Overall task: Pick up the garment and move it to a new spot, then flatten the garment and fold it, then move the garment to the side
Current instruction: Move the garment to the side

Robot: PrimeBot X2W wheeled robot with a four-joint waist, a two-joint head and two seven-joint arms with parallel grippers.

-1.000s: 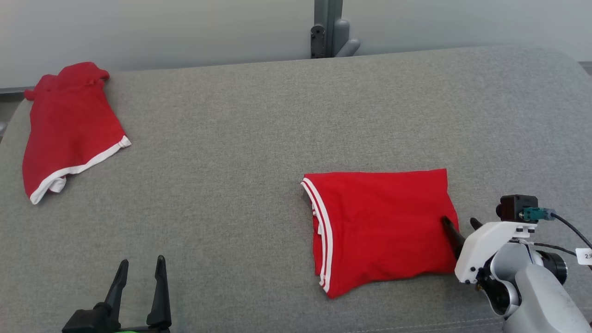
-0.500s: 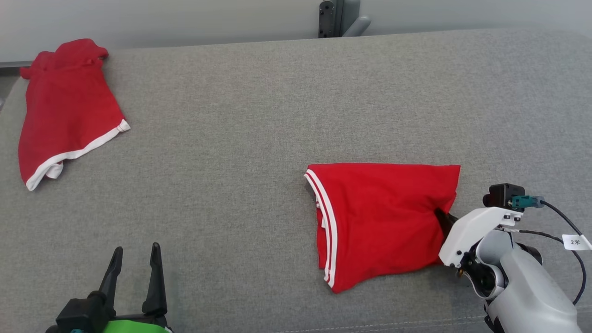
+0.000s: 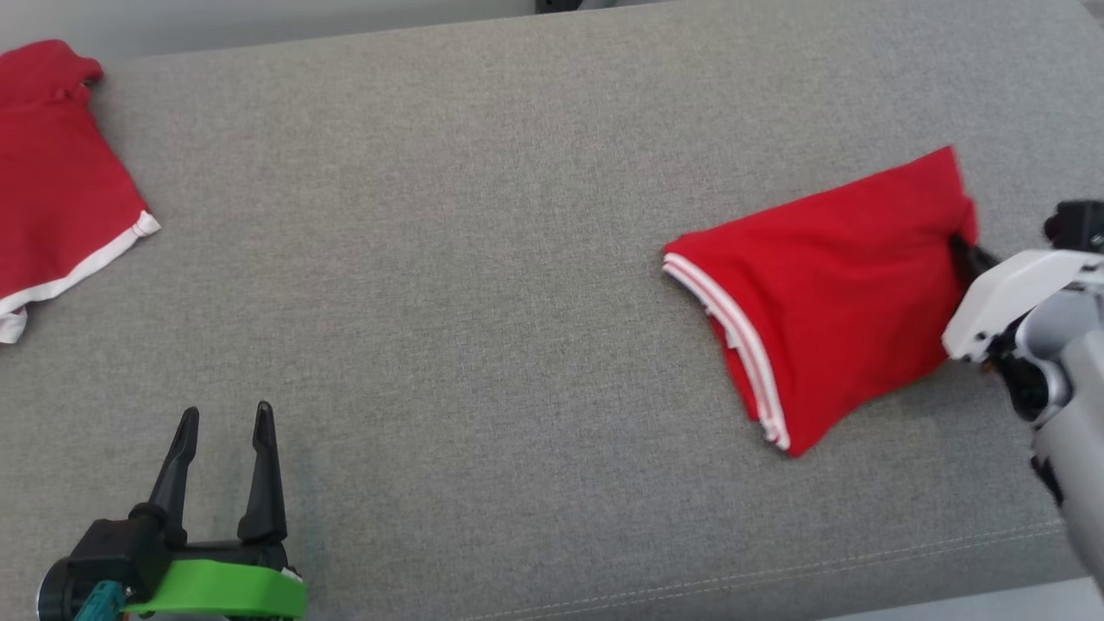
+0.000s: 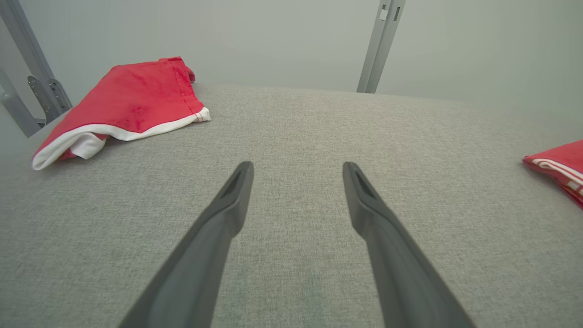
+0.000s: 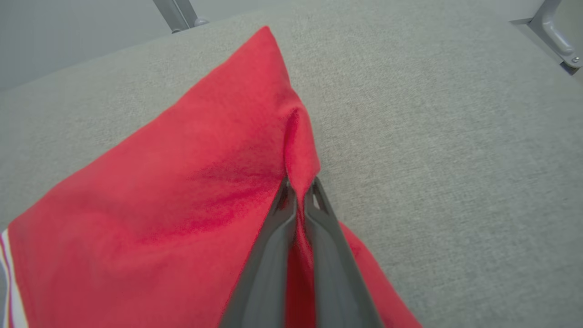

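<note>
Folded garment point(image 3: 828, 293) at 3 o'clock on couch point(image 3: 483, 259). Right gripper point(image 5: 298, 189) pinched on right-edge fold. Left gripper point(image 3: 226, 414) wide open, empty, 7 o'clock. Cloth soft, light, limp; likely sags from one-edge hold.

Grey woven-fabric surface point(image 3: 448, 285), stitched seam point(image 3: 776, 580) along its near edge. Spare red garment with white trim point(image 3: 52, 172) lies rumpled at the far-left corner. Grey metal post point(image 4: 380, 45) stands behind the far edge, against a pale wall point(image 4: 227, 36).

Right gripper point(image 5: 299, 187) pinches red garment point(image 5: 182, 182) at its edge; perhaps lifted.
</note>
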